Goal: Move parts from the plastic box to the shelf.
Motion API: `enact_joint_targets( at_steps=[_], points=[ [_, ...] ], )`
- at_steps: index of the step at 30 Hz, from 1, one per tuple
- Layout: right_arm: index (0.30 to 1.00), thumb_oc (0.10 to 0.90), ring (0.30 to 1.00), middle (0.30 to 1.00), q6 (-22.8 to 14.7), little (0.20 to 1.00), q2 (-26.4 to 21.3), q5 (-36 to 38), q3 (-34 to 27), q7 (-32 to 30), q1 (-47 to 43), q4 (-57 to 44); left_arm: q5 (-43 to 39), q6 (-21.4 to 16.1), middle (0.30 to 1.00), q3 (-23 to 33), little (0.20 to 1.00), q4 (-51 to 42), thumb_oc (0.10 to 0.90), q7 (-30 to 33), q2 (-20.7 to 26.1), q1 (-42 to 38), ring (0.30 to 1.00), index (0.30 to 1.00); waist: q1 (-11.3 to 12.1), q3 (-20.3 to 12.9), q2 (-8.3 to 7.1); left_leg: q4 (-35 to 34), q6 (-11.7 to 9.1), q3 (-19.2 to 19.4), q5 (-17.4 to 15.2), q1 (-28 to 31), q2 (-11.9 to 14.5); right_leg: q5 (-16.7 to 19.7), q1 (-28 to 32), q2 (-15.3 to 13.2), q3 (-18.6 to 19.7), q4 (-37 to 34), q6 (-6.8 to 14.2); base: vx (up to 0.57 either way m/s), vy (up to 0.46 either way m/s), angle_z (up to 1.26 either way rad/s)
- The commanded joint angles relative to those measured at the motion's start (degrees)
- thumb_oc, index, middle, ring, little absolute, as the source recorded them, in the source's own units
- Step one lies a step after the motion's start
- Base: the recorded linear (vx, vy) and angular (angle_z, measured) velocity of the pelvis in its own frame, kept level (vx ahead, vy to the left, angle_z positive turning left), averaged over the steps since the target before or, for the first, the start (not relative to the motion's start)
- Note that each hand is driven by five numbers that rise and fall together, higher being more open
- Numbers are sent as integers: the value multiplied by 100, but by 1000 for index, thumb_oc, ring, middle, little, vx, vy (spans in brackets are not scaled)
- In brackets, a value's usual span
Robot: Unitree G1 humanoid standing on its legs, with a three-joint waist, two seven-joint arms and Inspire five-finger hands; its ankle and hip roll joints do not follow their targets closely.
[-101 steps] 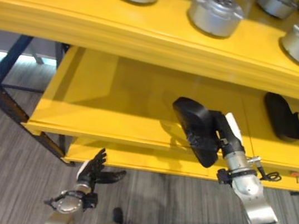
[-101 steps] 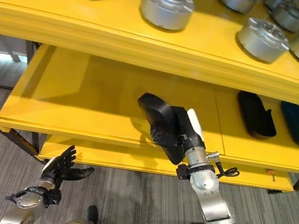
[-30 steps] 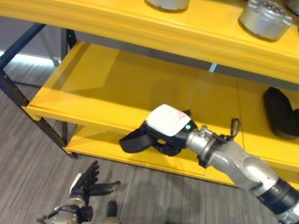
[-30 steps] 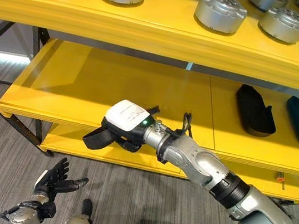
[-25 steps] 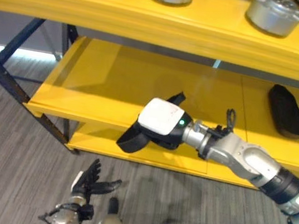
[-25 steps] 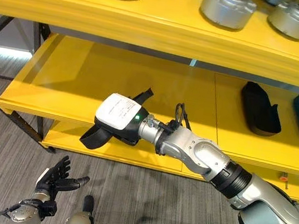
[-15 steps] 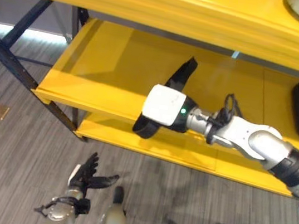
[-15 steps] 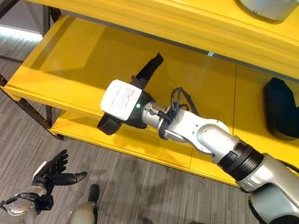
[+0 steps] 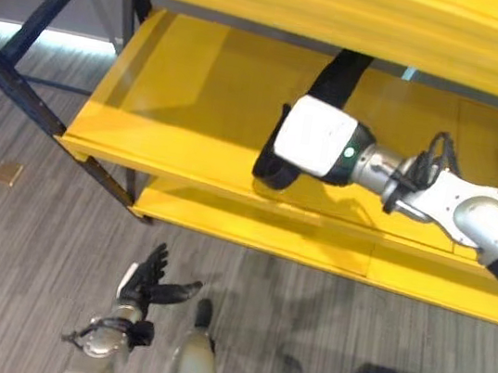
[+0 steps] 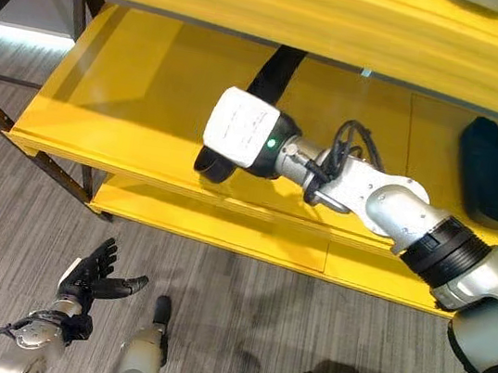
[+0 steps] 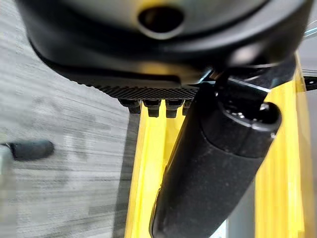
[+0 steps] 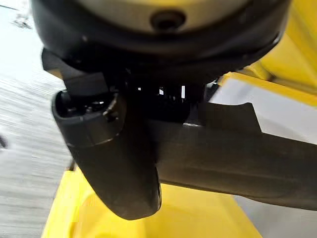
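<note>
Reaching over the front edge of the yellow shelf (image 9: 192,131), toward its left half: right hand (image 9: 317,140) clamped on a long black part (image 9: 335,82), upper end tucked under the shelf board above (image 9: 258,0). Likely to knock that board, or slide off the front edge if let go too near it. Farther right, another black part (image 10: 490,171) lying flat. Left hand (image 9: 150,286) low over the floor, fingers spread, empty. No legible writing.
</note>
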Motion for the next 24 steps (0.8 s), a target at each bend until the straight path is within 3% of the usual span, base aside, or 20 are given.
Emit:
enact_joint_targets(
  at_steps=[1, 2, 10, 15, 24],
  points=[
    [300, 400, 300, 300, 842, 300, -81, -284, -754, -1012, -675, -47, 176, -648, 1000, -147, 1000, -556, 900, 57, 448, -176, 1000, 1000, 45, -318, 81, 554, -310, -176, 47, -111, 392, -404, -461, -241, 260, 952, -202, -137, 7, 10],
    [300, 400, 300, 300, 1060, 300, -98, -434, -840, -1285, -770, 328, 148, -694, 1000, -169, 1000, -568, 900, 67, 501, -220, 1000, 1000, 59, -179, 236, 573, -312, -188, 88, -245, 384, -428, -712, -303, 294, 1137, -204, -117, -3, 6],
    [300, 400, 300, 300, 1417, 300, -420, -537, -338, -1703, -1776, 1274, 134, -771, 1000, -200, 1000, -608, 900, 72, 702, -258, 1000, 1000, 128, 18, 510, 821, -389, -256, 22, -914, 433, -616, -1758, -458, 524, 1894, -157, -56, -9, 3],
    [300, 400, 300, 300, 1443, 300, -690, -410, 110, -1753, -2229, 1517, 147, -761, 1000, -170, 1000, -598, 900, 41, 766, -203, 1000, 1000, 114, 5, 531, 858, -375, -282, 26, -1236, 432, -627, -2230, -481, 588, 2158, -154, -15, -23, -2],
    [300, 400, 300, 300, 1390, 300, -609, -64, 512, -1704, -2399, 2048, 119, -832, 1000, -102, 1000, -520, 900, 130, 851, -332, 1000, 1000, 96, 38, 463, 873, -356, -349, 29, -1429, 427, -612, -2462, -472, 613, 2270, -180, 3, -9, -1]
  ],
)
